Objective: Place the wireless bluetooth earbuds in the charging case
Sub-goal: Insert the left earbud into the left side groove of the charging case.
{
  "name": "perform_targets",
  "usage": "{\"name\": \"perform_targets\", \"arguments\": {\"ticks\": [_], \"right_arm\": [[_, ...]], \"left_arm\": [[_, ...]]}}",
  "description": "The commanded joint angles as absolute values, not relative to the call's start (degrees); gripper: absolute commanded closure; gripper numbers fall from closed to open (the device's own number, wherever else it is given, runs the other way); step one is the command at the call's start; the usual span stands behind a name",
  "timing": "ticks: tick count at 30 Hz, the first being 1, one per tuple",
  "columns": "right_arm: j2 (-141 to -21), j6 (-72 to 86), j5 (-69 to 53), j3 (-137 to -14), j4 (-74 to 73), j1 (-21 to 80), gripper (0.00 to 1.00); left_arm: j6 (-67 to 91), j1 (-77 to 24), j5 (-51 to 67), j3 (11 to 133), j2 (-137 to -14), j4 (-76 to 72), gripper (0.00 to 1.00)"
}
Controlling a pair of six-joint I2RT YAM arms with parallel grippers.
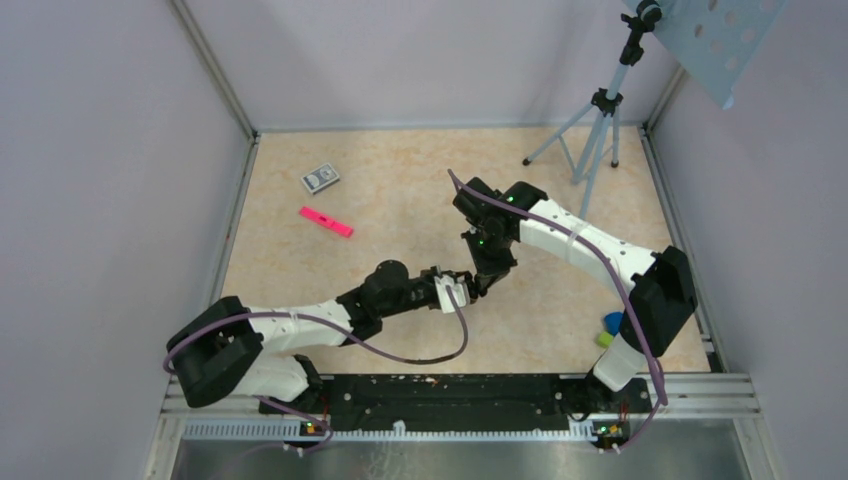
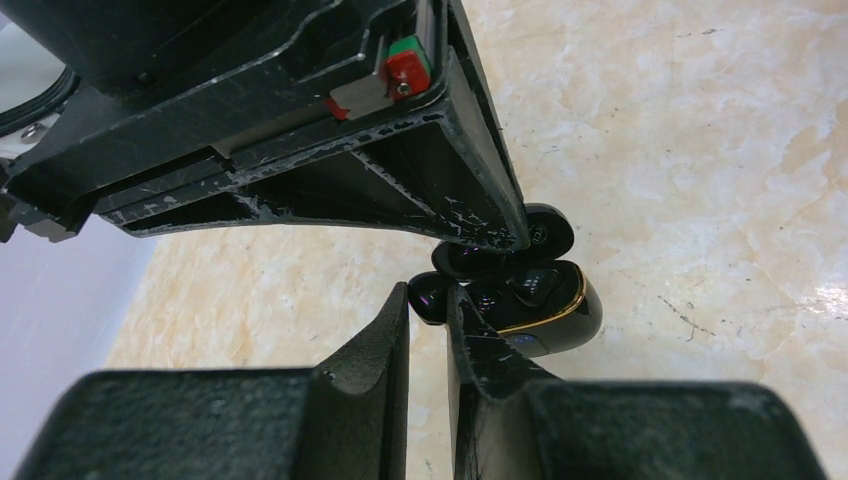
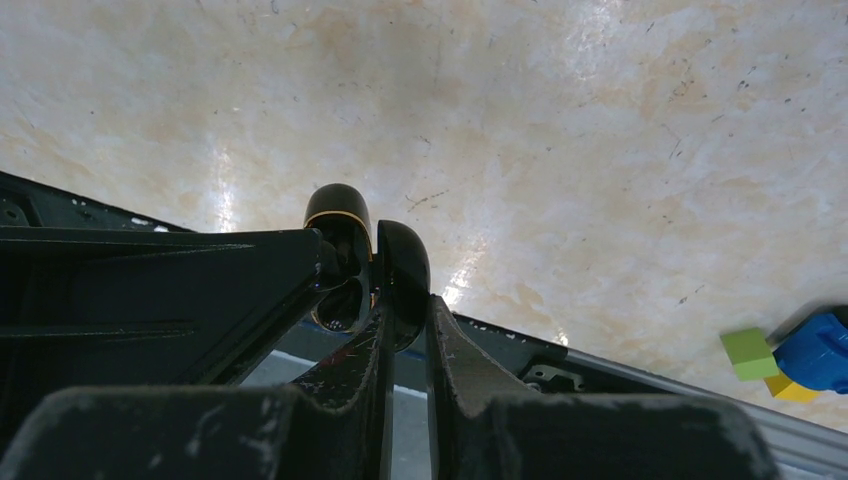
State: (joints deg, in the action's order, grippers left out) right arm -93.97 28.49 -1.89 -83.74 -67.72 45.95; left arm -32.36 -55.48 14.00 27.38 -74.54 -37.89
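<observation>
The charging case is glossy black with a gold rim and a bluish spot on its front. It hangs well above the table, lid apart from the body. My left gripper is shut on a small black earbud at the case. My right gripper is shut on the domed lid, beside the gold-rimmed body. From above, both grippers meet at mid table and hide the case. Dark glossy shapes fill the case's wells. I cannot tell the other earbud apart from them.
A pink bar and a small grey box lie at the far left. A tripod stands at the back right. Blue and green blocks sit near the right arm's base. A metal rail borders the near edge.
</observation>
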Motion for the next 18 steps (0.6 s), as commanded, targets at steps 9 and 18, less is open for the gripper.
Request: {"name": "perform_targets", "arguments": {"ticks": [9,18], "right_arm": [[-91.7,29.0,1.1,-86.0,-68.8,45.7,0.98],[-92.2,28.7,1.9,-86.7,-69.7,45.8,0.98]], "left_arm": [[-34.9,-57.2,14.4,28.7,-74.2,-33.7,1.0],[-34.4,-58.2,13.8,29.2,-74.4,-32.9,1.0]]}}
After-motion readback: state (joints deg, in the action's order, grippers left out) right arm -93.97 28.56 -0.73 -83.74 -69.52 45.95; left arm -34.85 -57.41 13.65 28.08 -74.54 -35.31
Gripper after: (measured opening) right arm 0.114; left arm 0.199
